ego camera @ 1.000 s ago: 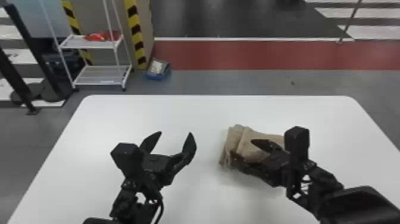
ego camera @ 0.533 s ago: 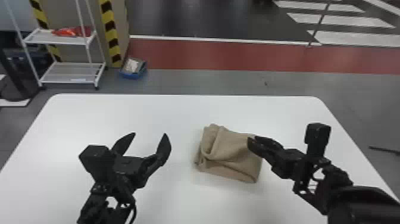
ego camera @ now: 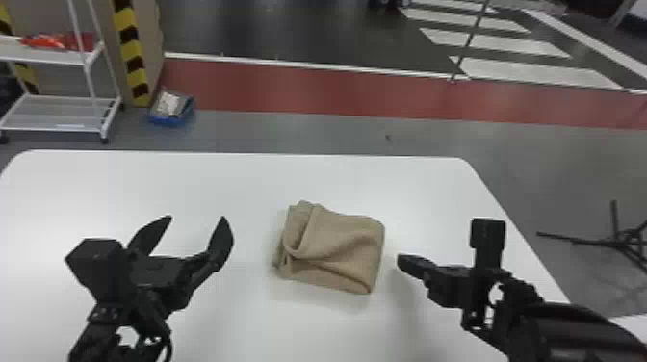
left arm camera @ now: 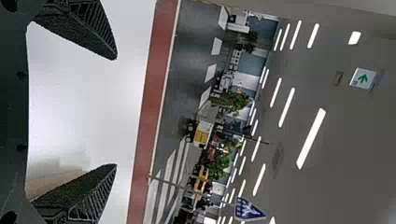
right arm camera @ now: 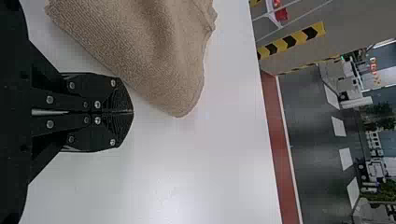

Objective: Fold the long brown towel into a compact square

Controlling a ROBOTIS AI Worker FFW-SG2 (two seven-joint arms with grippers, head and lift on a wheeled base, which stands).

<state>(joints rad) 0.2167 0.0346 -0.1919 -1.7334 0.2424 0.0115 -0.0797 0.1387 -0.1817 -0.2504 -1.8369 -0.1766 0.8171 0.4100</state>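
The brown towel [ego camera: 337, 245] lies folded into a rough, compact four-sided bundle on the white table, with a loose curled fold at its left side. To its left in the head view, my left gripper [ego camera: 195, 231] stands open with nothing between its fingers. My right gripper [ego camera: 402, 262] is just right of the bundle, apart from it. In the left wrist view the left gripper [left arm camera: 116, 112] is spread wide, and a strip of towel [left arm camera: 56, 184] shows behind one finger. The right wrist view has the right gripper [right arm camera: 132, 112] shut on nothing, beside the towel [right arm camera: 159, 56].
The white table [ego camera: 269, 178] has its far edge beyond the towel and its right edge past my right arm. On the floor behind stand a white shelf cart [ego camera: 53, 113] and a blue bin [ego camera: 171, 110]; a black stand [ego camera: 621, 238] is at the right.
My right gripper has drawn away from the towel to the right, uncovering the bundle. The head view has turned rightward, so the scene sits farther left. My left gripper stays open.
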